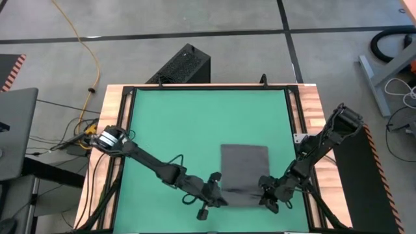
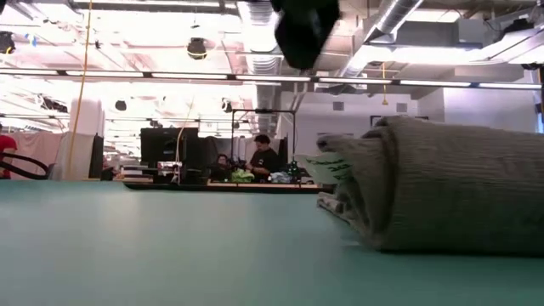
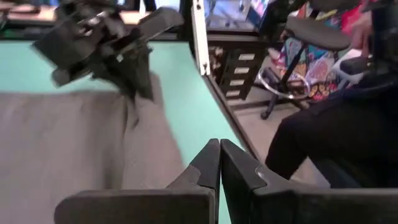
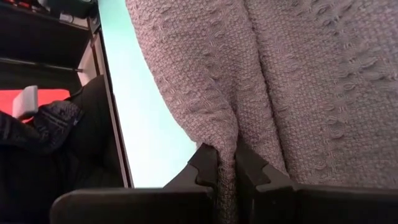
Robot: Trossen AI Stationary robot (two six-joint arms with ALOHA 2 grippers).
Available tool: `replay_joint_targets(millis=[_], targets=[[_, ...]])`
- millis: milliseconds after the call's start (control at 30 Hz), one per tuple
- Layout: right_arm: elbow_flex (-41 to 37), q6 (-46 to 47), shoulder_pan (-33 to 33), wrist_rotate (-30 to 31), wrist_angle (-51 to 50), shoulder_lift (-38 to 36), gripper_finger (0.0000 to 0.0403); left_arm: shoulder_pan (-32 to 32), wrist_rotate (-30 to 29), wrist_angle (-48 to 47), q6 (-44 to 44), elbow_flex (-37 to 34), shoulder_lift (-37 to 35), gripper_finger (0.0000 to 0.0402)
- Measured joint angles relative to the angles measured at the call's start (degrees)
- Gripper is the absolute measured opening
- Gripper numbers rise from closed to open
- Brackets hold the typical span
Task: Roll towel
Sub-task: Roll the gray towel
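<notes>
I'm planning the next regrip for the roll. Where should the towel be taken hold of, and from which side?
Grip the towel at the two ends of its rolled near edge, coming from the table's front side, probably. The roll has started there, with flat cloth lying beyond it on the green mat. The right gripper already pinches a fold there, and the left gripper sits at the opposite corner, shut.

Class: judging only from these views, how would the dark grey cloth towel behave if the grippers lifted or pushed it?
The dark grey knitted cloth towel would probably sag: it bunches into a fold where the right gripper pinches it. Its coarse weave suggests it grips, not slips. The soft rolled edge may loosen if released.
</notes>
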Motion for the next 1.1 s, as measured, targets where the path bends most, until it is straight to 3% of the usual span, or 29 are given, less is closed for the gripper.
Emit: replay_joint_targets(millis=[167,367,900,1100], targets=[[0.0,-0.2,-1.1,0.0,0.1,0.0,0.0036,1.0,1.8,2.0,0.8,3.8,5.8,0.0000],[0.0,0.1,-1.5,0.0,0.3,0.0,0.0036,3.4,3.4,-6.0,1.1,8.3,8.7,0.0000],[-0.1,0.9,-1.4,0.0,1.6,0.1,0.0036,7.0,6.2,-14.8,1.6,8.6,9.4,0.0000],[-0.1,0.9,-1.4,-0.7,2.0,0.1,0.0038,9.4,12.8,-15.4,-1.5,8.6,14.7,0.0000]])
